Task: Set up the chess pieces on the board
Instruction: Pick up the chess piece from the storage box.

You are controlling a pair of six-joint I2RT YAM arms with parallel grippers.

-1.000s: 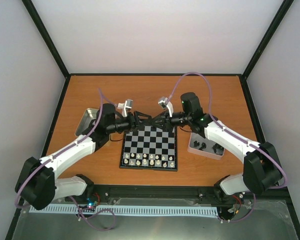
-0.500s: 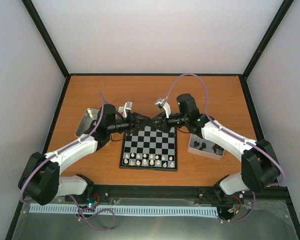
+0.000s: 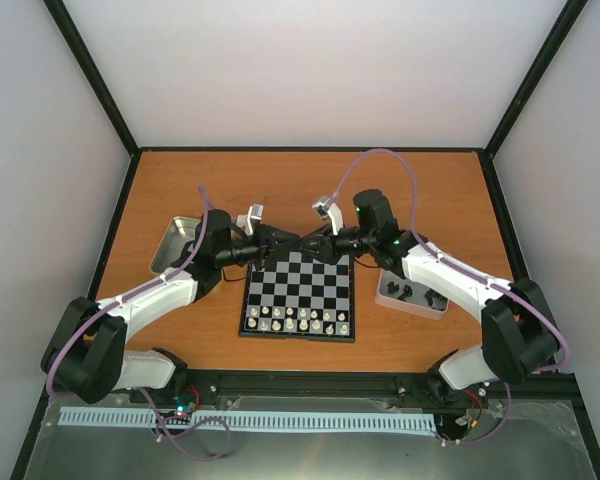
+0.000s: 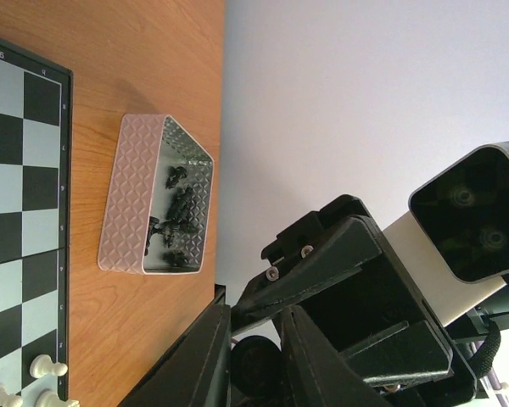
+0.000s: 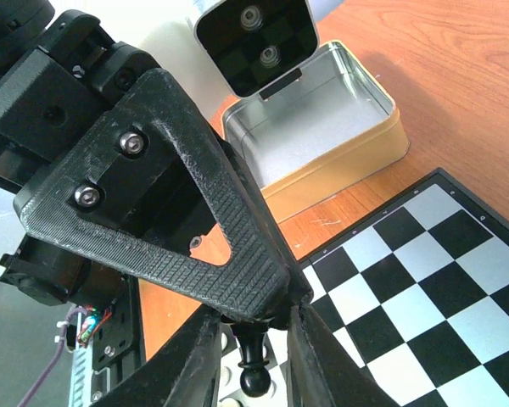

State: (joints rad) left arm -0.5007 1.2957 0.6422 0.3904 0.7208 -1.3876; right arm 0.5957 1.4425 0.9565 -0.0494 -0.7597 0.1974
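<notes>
The left tool (image 4: 256,322) and the right tool (image 5: 254,320) met tip to tip in the air, just over the far edge of the board (image 3: 305,282), near its middle. The left arm (image 3: 150,295) reached in from the left and the right arm (image 3: 450,275) from the right, so the two tools pointed at each other. A black piece (image 5: 254,366) was between them. The left tool was almost closed, and its fingers looked pressed on one end of the piece. The round head of the piece stuck out into the right tool. The right tool was a little way open, with one finger on each side of the piece and a thin gap showing on both sides, so it did not look as if it was gripping. The board lay flat on the desk (image 3: 300,185), on the side close to the arms. The white pieces (image 3: 295,320) stood in the two rows of the board nearest the arms. Just to the right of the board sat a small tray (image 3: 385,292) with black pieces (image 4: 180,222) lying in a heap inside it. To the left of the board, partly under the left arm, sat a shiny tin (image 3: 173,243). The tray and the tin both rested on the desk, apart from the board.
</notes>
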